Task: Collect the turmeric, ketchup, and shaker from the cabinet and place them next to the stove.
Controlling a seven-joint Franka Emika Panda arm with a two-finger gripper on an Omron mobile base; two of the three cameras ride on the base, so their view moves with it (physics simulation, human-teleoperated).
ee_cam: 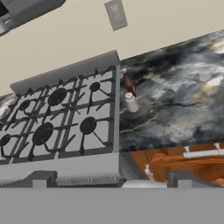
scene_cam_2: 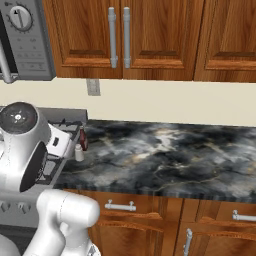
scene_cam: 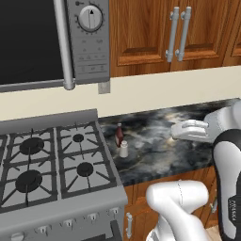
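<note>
The stove [ee_cam: 61,127] lies nearest; beside it on the counter [ee_cam: 183,105] stand the ketchup [ee_cam: 128,84] and the shaker [ee_cam: 131,103], close together; the gripper [ee_cam: 109,186] gapes wide, empty; both look light, rigid, slippery; best grasped mid-body.

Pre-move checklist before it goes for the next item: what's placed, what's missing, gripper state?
1. ketchup upright on the counter beside the stove: ok.
2. shaker upright next to it: ok.
3. turmeric by the stove: not ok, none there.
4. gripper open and holding nothing: ok.
5. cabinet doors above the counter open for access: not ok, shut.
</note>
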